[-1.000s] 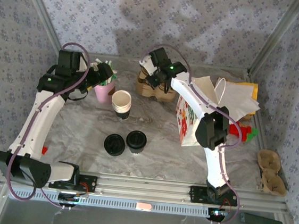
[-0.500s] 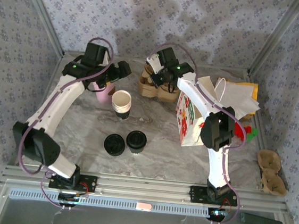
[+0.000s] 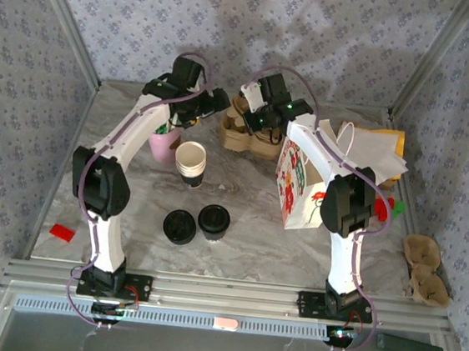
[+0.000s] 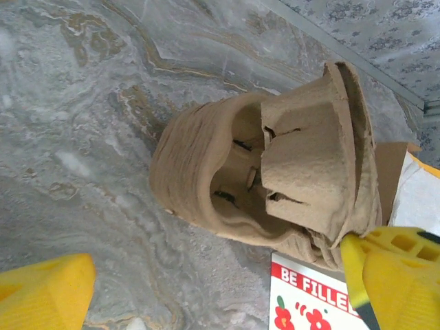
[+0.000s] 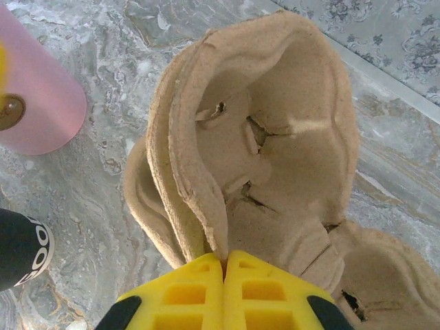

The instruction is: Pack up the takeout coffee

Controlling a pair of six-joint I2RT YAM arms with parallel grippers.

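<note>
The takeout coffee (image 3: 214, 220), a white cup under a black lid, stands at the table's near middle, far from both grippers. My right gripper (image 3: 255, 119) (image 5: 225, 260) is shut on the thin rim of the top brown pulp cup carrier (image 5: 275, 137), which belongs to the stack of carriers (image 3: 245, 136) at the back. Just left of that stack my left gripper (image 3: 217, 103) (image 4: 220, 292) is open, its yellow fingers (image 4: 41, 292) spread wide with nothing between them. In the left wrist view the carrier (image 4: 275, 172) lies ahead of the fingers.
A white flowered paper bag (image 3: 299, 186) (image 4: 309, 302) stands right of the carriers. A pink cup (image 3: 163, 143) (image 5: 34, 103), a stack of lidless white cups (image 3: 191, 161) and a low pile of black lids (image 3: 180, 226) sit left of centre. Another carrier (image 3: 426, 269) lies at the far right.
My left arm has swung right, from the pink cup to just beside the carrier stack, its gripper still open. The right gripper has kept its hold on the carrier and shifted slightly right.
</note>
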